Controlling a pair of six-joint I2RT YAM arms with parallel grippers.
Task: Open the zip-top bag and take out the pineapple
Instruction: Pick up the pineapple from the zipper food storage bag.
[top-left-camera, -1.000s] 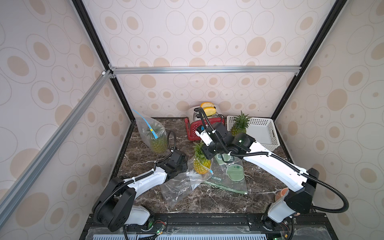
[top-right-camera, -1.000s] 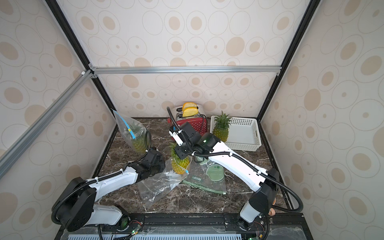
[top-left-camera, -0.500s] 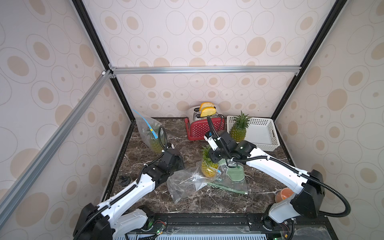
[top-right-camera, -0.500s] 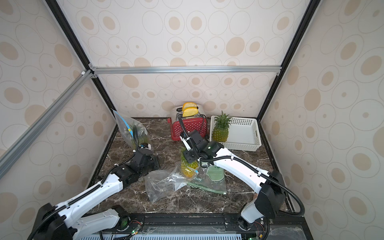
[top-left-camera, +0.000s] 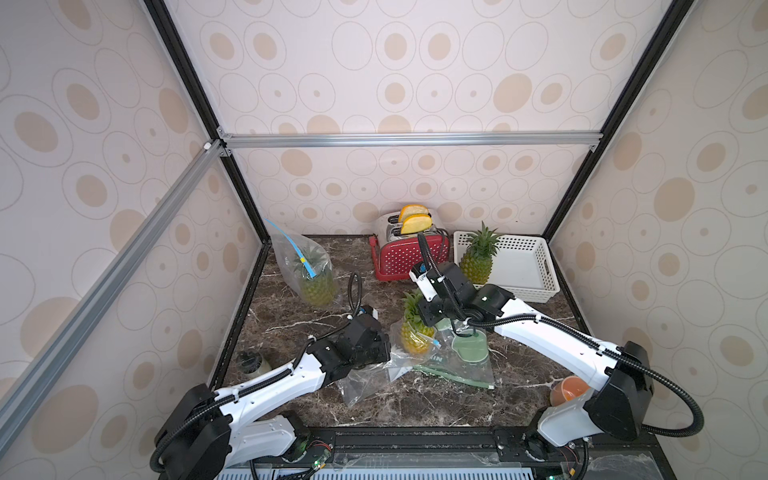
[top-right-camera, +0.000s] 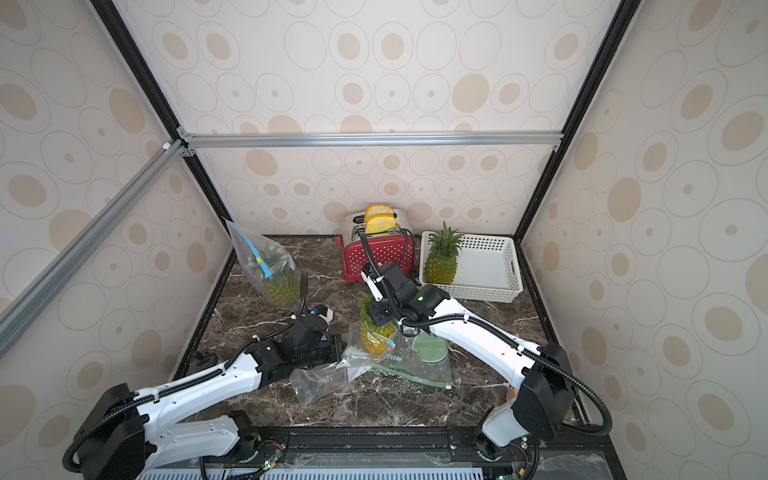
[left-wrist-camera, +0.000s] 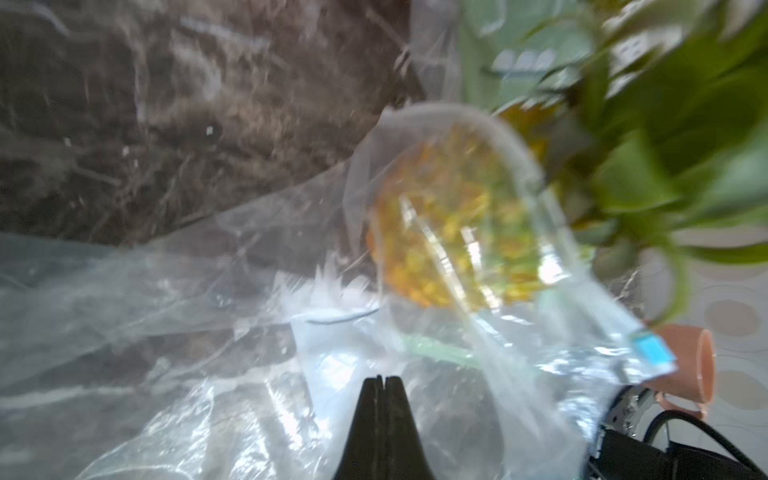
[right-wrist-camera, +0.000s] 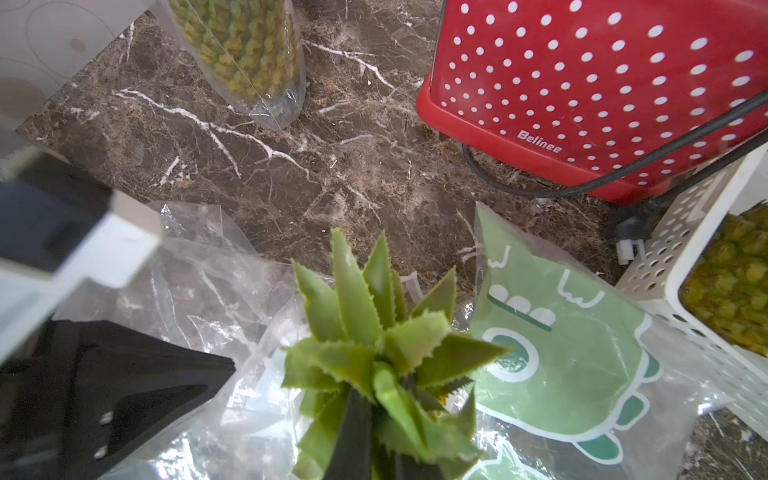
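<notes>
**Empty jaws over the plastic on one side, leaves gripped on the other**

Left claw (left-wrist-camera: 377, 380) has its black jaws pressed flat together, no gap between them, just above the crumpled clear film of the zip-top bag (left-wrist-camera: 166, 291); right claw (right-wrist-camera: 380, 449) is closed from above on the green leaves of the pineapple (right-wrist-camera: 374, 345), its dark fingers buried in the crown. The pineapple stands upright near the middle of the table; its yellow body sits in the bag's open mouth, whose rim loops round the fruit in the left wrist view; the crown rises free above it; a blue slider (left-wrist-camera: 652, 351) sits at the end of the rim; the rest of the bag lies flat towards the left claw in both top views.

The tabletop (top-left-camera: 415, 399) is dark brown marble with white veins; beige walls printed with ovals and rings enclose it, framed by black posts and aluminium bars. At the back stand a red toaster (top-left-camera: 409, 257) dotted white with yellow slices in its slots, a white basket (top-left-camera: 519, 266) holding a second pineapple (top-left-camera: 478, 266), and, near the left wall, another bagged pineapple (top-left-camera: 311, 274); a green-printed bag (right-wrist-camera: 561, 353) lies flat just beside the held fruit; an orange cup (top-left-camera: 569, 388) sits by the right arm's base.

The toaster reads "Belinee" in white in the right wrist view; letters on the green-printed bag are too small to make out.
</notes>
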